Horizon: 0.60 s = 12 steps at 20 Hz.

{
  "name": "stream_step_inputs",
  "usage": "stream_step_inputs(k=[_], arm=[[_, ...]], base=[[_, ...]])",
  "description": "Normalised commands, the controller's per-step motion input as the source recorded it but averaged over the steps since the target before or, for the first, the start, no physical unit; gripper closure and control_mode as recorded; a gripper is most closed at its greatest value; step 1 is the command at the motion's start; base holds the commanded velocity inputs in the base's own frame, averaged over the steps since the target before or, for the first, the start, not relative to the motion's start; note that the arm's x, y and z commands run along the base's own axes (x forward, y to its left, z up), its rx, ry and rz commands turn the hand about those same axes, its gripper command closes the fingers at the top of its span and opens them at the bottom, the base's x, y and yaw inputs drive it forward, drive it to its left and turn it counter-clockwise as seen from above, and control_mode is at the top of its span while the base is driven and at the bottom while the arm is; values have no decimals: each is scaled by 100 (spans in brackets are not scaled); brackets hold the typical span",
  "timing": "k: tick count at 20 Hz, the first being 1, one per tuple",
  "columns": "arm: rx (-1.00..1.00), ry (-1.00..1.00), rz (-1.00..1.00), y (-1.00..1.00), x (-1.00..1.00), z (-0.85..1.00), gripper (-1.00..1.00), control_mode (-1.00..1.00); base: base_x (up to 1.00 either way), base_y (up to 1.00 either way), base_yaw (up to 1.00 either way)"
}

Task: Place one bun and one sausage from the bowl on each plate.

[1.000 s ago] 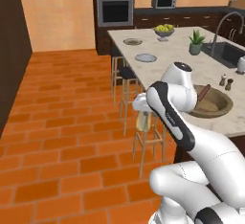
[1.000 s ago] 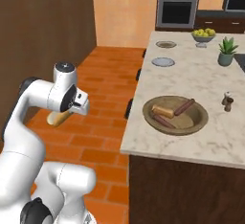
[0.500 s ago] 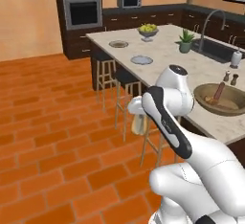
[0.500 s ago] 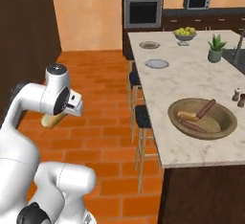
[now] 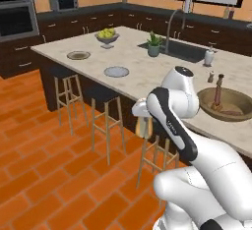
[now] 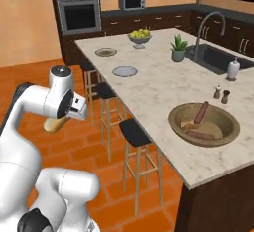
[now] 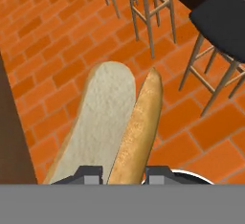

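My gripper is shut on a split bun, white inside with a golden crust, held over the brick floor beside the island. From the base views the bun hangs under the tucked hand, short of the counter edge. On the counter's near end sits the olive-brown bowl, with two sausages and another bun inside. Two small grey plates lie farther along the counter; in the left base view they are the near plate and the far plate.
Bar stools line the island's side close to the hand. A grey fruit bowl, a potted plant, the sink and two shakers also stand on the counter. Open brick floor lies to the left.
The whole picture has shifted: the base has driven along the island, so the plates look nearer and the bowl sits more to the right. The bun stays in the shut gripper.
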Motion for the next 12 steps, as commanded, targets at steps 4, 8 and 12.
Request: stream_step_inputs(k=[4, 8, 12], arm=[[0, 0, 0, 0, 0, 0, 100, 100], [0, 0, 0, 0, 0, 0, 100, 100], [0, 0, 0, 0, 0, 0, 100, 100]], base=[[29, 100, -57], [52, 100, -55], [64, 100, -48]])
